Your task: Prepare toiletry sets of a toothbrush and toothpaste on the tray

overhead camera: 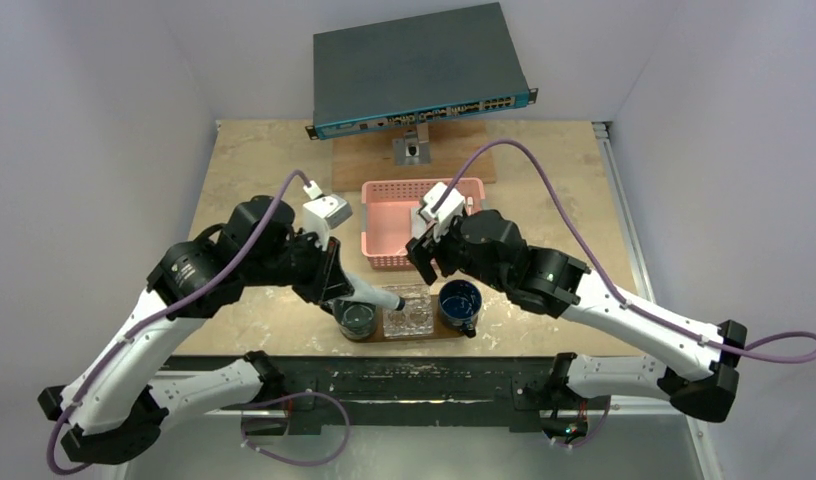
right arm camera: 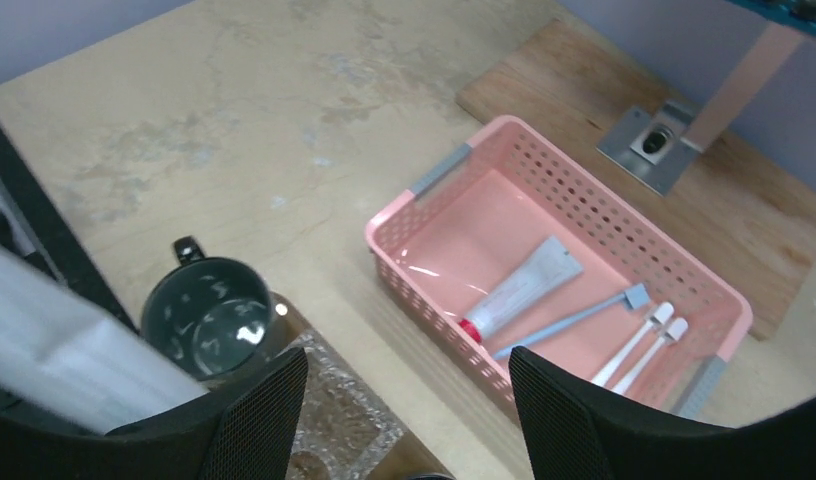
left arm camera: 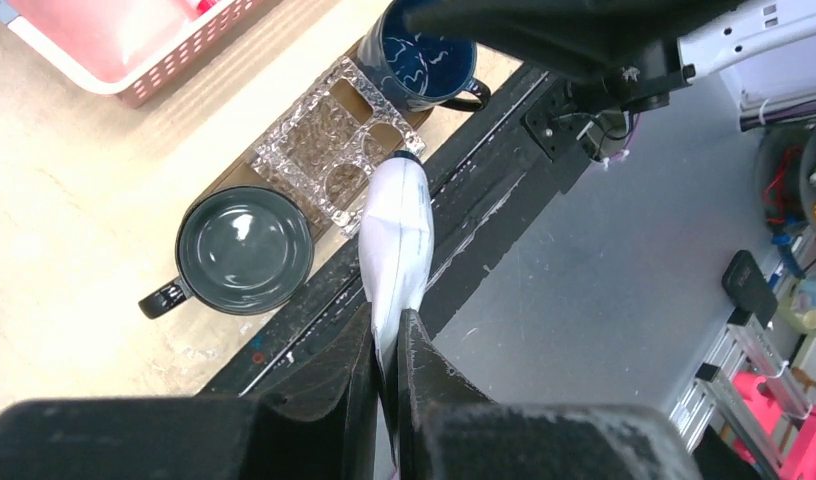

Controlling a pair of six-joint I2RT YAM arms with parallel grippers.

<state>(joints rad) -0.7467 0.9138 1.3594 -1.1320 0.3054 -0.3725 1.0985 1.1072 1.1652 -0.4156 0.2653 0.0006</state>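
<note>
My left gripper (left arm camera: 389, 325) is shut on the flat end of a white toothpaste tube (left arm camera: 396, 235). The tube's dark cap points at the clear glass holder (left arm camera: 329, 150) on the dark-brown tray (left arm camera: 227, 178). In the top view the left gripper (overhead camera: 349, 290) hangs over the grey mug (overhead camera: 357, 318). My right gripper (right arm camera: 409, 420) is open and holds nothing, above the gap between tray and pink basket (right arm camera: 424, 180). In the basket lie a grey toothpaste tube (right arm camera: 524, 290), a blue-grey toothbrush (right arm camera: 574, 318) and two white toothbrushes (right arm camera: 639, 345).
A grey mug (left arm camera: 244, 250) and a blue mug (left arm camera: 424, 55) stand on the tray (overhead camera: 424, 337) at either end of the glass holder (overhead camera: 408, 312). The basket (overhead camera: 389, 215) sits behind them. A network switch (overhead camera: 419, 70) on a stand rises at the back. The table's black front rail (left arm camera: 484, 190) runs just before the tray.
</note>
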